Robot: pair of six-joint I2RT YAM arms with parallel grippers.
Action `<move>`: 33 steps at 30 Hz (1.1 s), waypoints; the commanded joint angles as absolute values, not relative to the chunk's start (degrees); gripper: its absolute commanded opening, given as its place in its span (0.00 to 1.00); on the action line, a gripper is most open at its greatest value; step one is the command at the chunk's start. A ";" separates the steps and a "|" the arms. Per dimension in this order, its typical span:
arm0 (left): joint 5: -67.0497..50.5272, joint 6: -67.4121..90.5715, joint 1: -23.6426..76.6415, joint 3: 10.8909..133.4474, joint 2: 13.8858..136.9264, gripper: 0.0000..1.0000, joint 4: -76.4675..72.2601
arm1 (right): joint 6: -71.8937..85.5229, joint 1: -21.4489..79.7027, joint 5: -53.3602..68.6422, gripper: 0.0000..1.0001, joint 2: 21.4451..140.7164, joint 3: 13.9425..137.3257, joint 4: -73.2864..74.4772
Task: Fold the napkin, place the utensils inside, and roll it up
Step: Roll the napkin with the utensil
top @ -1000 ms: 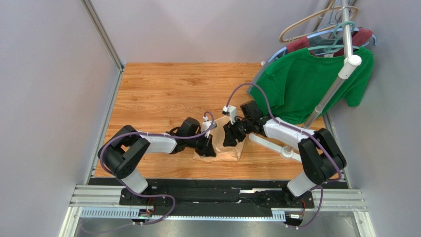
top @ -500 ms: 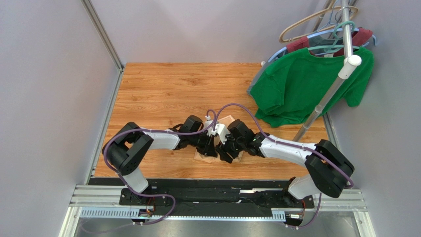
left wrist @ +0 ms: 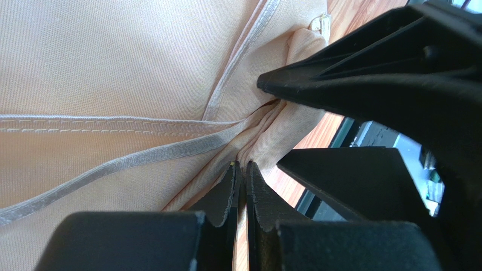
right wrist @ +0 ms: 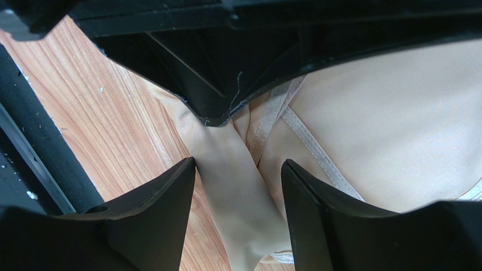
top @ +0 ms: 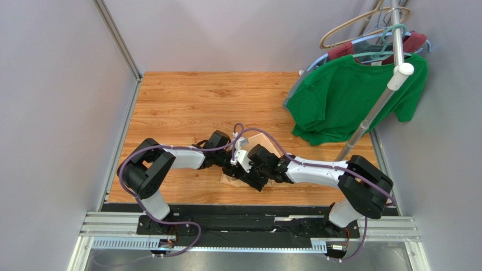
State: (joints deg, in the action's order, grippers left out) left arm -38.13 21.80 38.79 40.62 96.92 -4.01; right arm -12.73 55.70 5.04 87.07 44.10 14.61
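The wooden tabletop (top: 186, 101) is filling the middle of the top view. A green T-shirt (top: 345, 96) is hanging over the tabletop's far right corner beside a metal rack pole (top: 379, 107).

The left arm (top: 181, 161) and the right arm (top: 317, 168) are reaching toward each other and meeting just inside the near edge, about midway along it.

The napkin (top: 265, 139) is lying bunched on the wood under that meeting point, close to the near edge. One peach-tan flap is showing beyond the arms and a smaller corner is showing toward the near edge. Most of the cloth is sitting hidden beneath the two wrists.

The left gripper (left wrist: 241, 169) is pinching the napkin. Its two fingertips are pressing almost together on a gathered fold, and pleats are fanning out from that spot.

The right gripper (right wrist: 237, 169) is standing with its jaws spread apart, straddling a rolled ridge of the napkin. The ridge is running between the fingers (right wrist: 164, 209) without being clamped. The two grippers are crowding each other, each one's black body showing in the other's wrist view.

A stitched hem band (left wrist: 170, 152) is crossing the cloth and running into the pinched fold.
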 commanded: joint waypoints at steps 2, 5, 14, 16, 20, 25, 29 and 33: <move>-34.10 20.21 38.23 39.11 98.79 0.01 3.69 | -13.36 57.21 2.37 0.60 90.26 47.98 17.57; -34.89 20.83 37.97 38.85 98.35 0.01 3.25 | -12.40 57.92 1.06 0.59 91.76 49.31 19.25; -36.65 21.88 37.44 38.41 97.82 0.02 2.11 | -7.12 59.15 -2.02 0.31 96.58 50.36 18.11; -37.00 22.49 37.35 37.97 97.65 0.05 1.58 | -6.24 59.15 -1.58 0.24 97.29 50.62 18.11; -37.09 24.08 36.65 35.86 96.07 0.32 -1.48 | -5.45 59.15 -0.88 0.10 98.61 50.80 17.84; -36.48 24.52 35.51 33.93 93.08 0.49 -3.16 | -5.45 58.97 4.83 0.00 100.37 50.89 18.28; -36.21 24.78 34.19 33.58 91.59 0.52 -3.51 | -6.15 58.10 8.78 0.00 101.34 51.15 18.81; -34.90 25.31 33.14 33.22 87.90 0.61 -4.22 | -6.85 54.94 16.32 0.00 101.08 51.07 19.07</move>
